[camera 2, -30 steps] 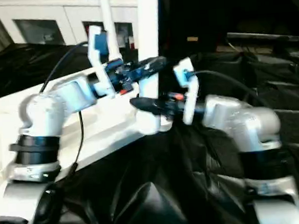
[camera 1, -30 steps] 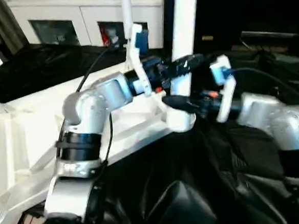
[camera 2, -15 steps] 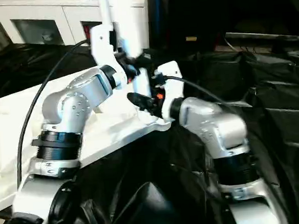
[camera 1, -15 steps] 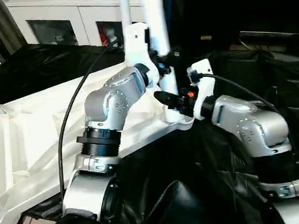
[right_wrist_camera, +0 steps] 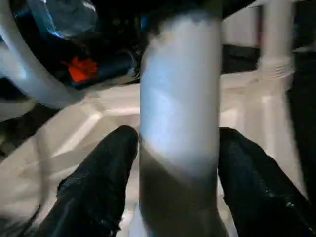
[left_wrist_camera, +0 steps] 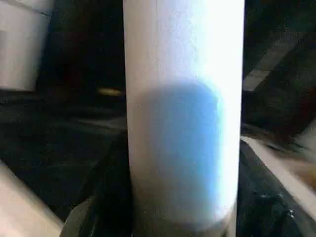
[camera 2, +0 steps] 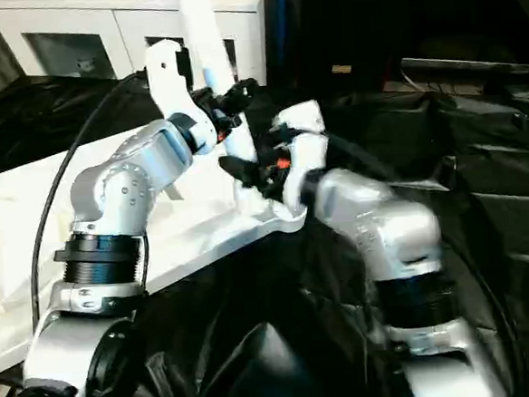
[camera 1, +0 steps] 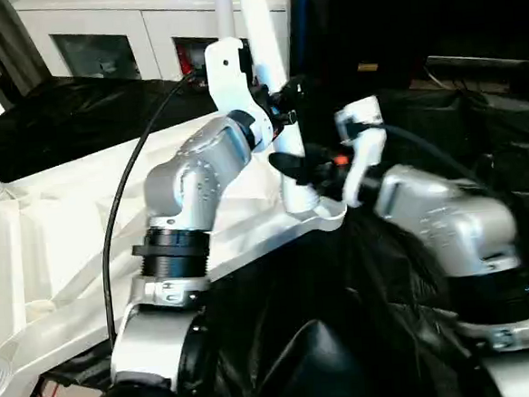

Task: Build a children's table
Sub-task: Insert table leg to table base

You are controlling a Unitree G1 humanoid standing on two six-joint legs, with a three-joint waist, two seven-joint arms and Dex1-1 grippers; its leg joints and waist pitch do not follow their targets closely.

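The white tapered leg point(camera 1: 284, 133) stands tilted in the near corner socket point(camera 1: 313, 211) of the upturned ribbed top point(camera 1: 59, 240). Left gripper point(camera 1: 280, 97) clasps it high; right gripper point(right_wrist_camera: 173, 163) straddles it lower, grip uncertain. No legible writing.

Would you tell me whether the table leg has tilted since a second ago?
Yes. The leg stood upright in the corner socket; its top now leans left toward the white cabinets.

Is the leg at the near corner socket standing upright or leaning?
Leaning. In the left eye view the leg slants from the corner socket up toward the left, not vertical. Whether it is fully seated, cannot tell.
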